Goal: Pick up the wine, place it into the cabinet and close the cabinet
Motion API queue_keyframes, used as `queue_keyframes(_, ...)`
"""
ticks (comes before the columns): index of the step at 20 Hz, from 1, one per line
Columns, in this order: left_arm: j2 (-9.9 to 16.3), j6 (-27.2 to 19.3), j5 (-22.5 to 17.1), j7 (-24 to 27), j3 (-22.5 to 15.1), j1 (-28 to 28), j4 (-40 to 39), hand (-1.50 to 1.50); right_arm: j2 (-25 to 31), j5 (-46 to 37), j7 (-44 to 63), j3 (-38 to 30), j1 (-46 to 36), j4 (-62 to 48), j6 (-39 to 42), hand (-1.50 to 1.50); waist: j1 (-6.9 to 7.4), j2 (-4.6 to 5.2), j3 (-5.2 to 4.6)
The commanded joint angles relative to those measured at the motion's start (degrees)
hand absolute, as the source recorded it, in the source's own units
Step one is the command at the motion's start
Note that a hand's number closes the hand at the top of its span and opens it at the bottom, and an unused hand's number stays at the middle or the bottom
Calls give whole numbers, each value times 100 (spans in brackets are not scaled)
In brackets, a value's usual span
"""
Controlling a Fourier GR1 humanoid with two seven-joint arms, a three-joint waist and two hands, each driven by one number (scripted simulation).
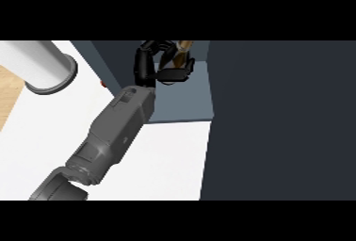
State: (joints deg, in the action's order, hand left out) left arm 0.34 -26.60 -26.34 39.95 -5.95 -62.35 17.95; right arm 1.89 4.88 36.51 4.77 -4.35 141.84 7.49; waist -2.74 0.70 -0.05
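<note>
White counter top [163, 160] fills the lower left and centre of the frame; a strip of wood floor shows at the far left edge. Dark cabinet [278, 122] takes the whole right side, its open compartment with a grey-blue shelf floor [184, 101] at upper centre. Large white cylinder with a grey flanged base [42, 66] lies at upper left. One grey forearm [115, 136] runs from lower left up to the compartment; which arm it is cannot be told. Its black hand [163, 66] is inside the compartment, fingers curled around the wine [183, 52], a brownish bottle mostly hidden by them. Small red object [103, 84] just left of the forearm, mostly hidden.
</note>
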Motion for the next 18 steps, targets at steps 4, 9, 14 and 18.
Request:
queue_keyframes(4,-33,323,-418,83,557,-75,-428,150,-74,249,329,107,27,512,-103,-150,-21,16,-3)
queue_keyframes(9,100,635,-547,109,820,-172,-647,150,-107,292,124,144,434,685,22,-150,-71,23,1)
queue_keyframes(14,-34,598,-497,384,767,-206,-873,150,-138,383,-312,-50,90,-78,108,-150,-71,46,4)
queue_keyframes(18,-23,473,-422,344,887,-419,-1001,150,-185,26,-316,317,277,183,24,-150,-94,53,2)
